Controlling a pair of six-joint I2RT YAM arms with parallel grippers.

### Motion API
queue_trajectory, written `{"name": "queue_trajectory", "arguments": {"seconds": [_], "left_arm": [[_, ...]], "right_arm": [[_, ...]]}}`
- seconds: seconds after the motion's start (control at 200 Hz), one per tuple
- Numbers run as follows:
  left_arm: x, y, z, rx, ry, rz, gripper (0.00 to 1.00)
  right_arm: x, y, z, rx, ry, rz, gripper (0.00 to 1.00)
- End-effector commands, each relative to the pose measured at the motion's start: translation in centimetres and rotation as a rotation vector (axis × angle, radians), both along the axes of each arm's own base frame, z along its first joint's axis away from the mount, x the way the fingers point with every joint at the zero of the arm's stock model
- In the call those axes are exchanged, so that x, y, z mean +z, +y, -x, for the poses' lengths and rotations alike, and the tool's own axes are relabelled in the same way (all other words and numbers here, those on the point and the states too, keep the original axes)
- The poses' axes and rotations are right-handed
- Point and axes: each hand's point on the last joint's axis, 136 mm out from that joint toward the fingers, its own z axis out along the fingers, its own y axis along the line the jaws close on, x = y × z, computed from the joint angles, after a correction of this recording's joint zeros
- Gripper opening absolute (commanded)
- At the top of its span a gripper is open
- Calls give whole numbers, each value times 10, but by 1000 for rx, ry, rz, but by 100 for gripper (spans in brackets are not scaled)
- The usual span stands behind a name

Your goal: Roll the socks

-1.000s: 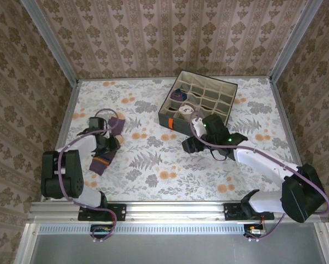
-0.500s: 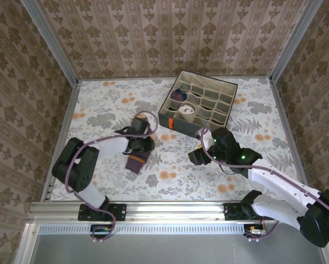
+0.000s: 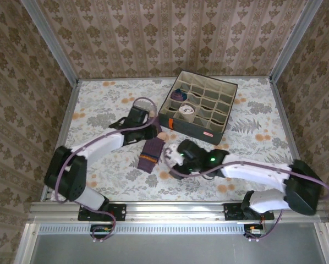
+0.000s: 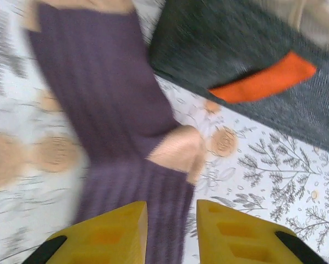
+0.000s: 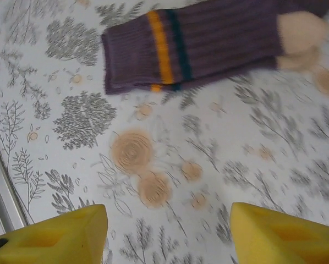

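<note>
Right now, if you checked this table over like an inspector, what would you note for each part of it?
Surface: table covered in a floral print.
Job's things: purple sock with orange and teal cuff stripes and a tan heel, stretched out, not rolled; a purple bundle and a white bundle sit in cells of the grey box.
Clutter: nothing seen.
Fingers: left fingers nearly closed above the purple sock; right fingers wide open over bare table near the sock's cuff, holding nothing.
Cables: purple cables run along both arms; the left one loops upward.
Surroundings: wallpapered walls on three sides; metal rail at the near edge.
</note>
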Motion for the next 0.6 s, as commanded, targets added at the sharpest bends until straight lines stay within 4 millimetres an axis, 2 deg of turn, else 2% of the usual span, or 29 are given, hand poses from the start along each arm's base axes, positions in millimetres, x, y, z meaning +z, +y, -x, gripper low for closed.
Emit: {"name": "queue_trajectory", "arguments": {"seconds": [0.0, 0.015, 0.065, 0.25, 0.475, 0.545, 0.595], "left_arm": [[-24, 32, 29, -3, 70, -67, 20], [-25, 41, 27, 22, 74, -65, 20], [-28, 54, 33, 42, 77, -63, 20], [-39, 80, 51, 86, 87, -68, 20], [-45, 91, 51, 102, 90, -58, 20], [-46, 91, 49, 88, 93, -62, 20], [-46, 90, 47, 70, 86, -64, 21]], "right_arm": [[-25, 18, -4, 90, -44, 167, 61], [-26, 22, -4, 98, -46, 174, 61], [-35, 34, -7, 130, -53, 203, 62], [-59, 62, -20, 193, -66, 259, 63], [-92, 71, -30, 205, -53, 327, 64], [-99, 72, -29, 215, -26, 329, 61], [-102, 71, -27, 220, -2, 322, 54]]}}
